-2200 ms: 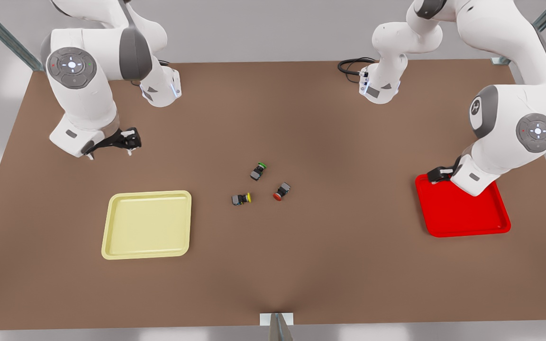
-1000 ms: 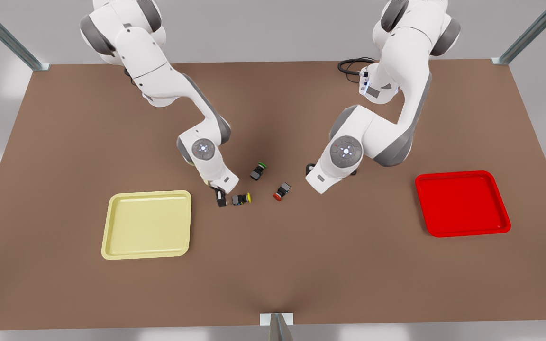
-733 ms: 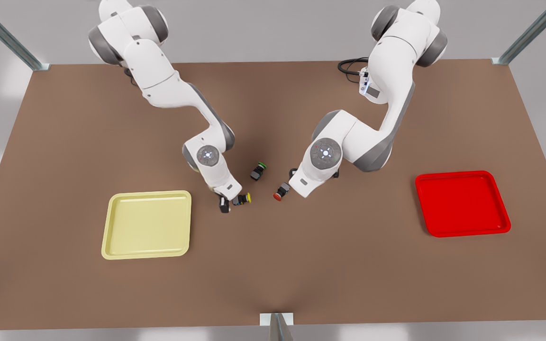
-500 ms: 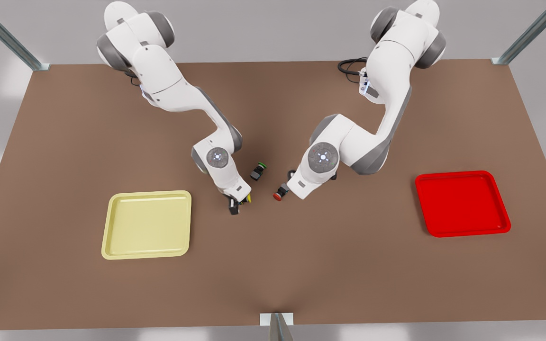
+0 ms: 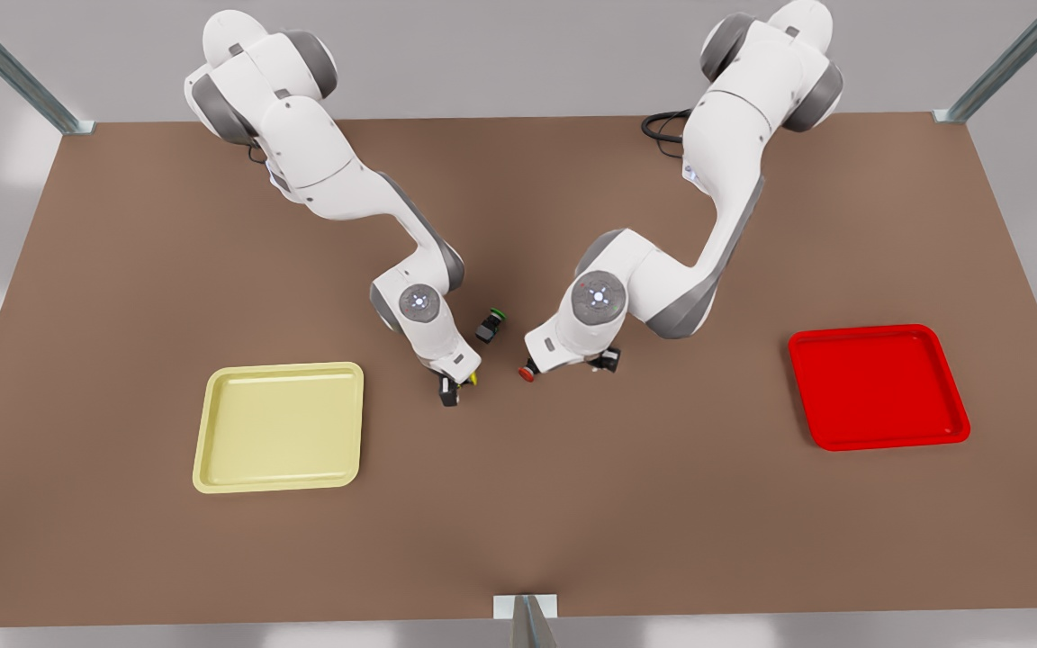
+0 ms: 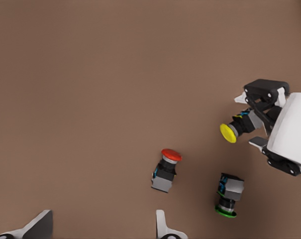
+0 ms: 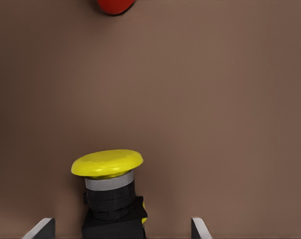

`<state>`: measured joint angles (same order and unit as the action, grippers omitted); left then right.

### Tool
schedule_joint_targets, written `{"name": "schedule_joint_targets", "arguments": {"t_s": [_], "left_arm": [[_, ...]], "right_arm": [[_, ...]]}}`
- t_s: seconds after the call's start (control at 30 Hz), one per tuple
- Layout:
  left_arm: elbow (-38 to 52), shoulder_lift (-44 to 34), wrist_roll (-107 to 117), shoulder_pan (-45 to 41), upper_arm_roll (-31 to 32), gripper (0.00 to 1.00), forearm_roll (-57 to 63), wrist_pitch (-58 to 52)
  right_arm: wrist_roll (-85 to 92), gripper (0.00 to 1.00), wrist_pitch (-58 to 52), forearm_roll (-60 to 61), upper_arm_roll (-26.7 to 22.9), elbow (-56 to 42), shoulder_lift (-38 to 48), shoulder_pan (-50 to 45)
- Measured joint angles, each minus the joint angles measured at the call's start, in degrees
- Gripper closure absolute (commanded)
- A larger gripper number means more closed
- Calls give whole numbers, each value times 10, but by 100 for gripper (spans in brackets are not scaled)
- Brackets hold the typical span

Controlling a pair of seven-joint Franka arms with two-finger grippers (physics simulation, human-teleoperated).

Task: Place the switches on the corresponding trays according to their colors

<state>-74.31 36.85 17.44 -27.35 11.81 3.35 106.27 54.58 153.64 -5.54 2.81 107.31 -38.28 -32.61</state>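
The yellow switch [image 7: 110,186] lies on its side on the brown table, and my right gripper [image 7: 119,229] stands open with one finger on each side of its dark body, not touching it. This arm is on the front view's left [image 5: 451,389], close to the pale yellow tray [image 5: 280,427]. The red switch [image 6: 166,172] lies just beyond my open left gripper [image 6: 101,231], which hangs above the table with nothing between its fingers. In the front view only its red cap [image 5: 527,372] peeks out from under that arm's hand. The red tray [image 5: 879,387] lies far off at the front view's right.
A green-capped switch [image 5: 490,326] lies on its side between the two arms, close behind the red and yellow ones. A black cable [image 5: 662,126] loops at the back edge. The brown table [image 5: 518,522] has open room toward the front.
Both arms have swung in from the table's sides to the middle. My right gripper came down around the yellow switch. My left gripper moved from over the red tray to the red switch.
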Motion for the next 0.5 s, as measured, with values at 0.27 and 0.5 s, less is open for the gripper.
{"name": "schedule_joint_targets", "arguments": {"t_s": [0.27, 0.5], "left_arm": [[-49, 40, 1, 4, -1, 0, 15, 78], [-55, 68, 9, -18, -1, 0, 15, 105]], "right_arm": [[0, 32, 1, 0, 0, 0, 0, 0], [0, 38, 1, 0, 0, 0, 0, 0]]}}
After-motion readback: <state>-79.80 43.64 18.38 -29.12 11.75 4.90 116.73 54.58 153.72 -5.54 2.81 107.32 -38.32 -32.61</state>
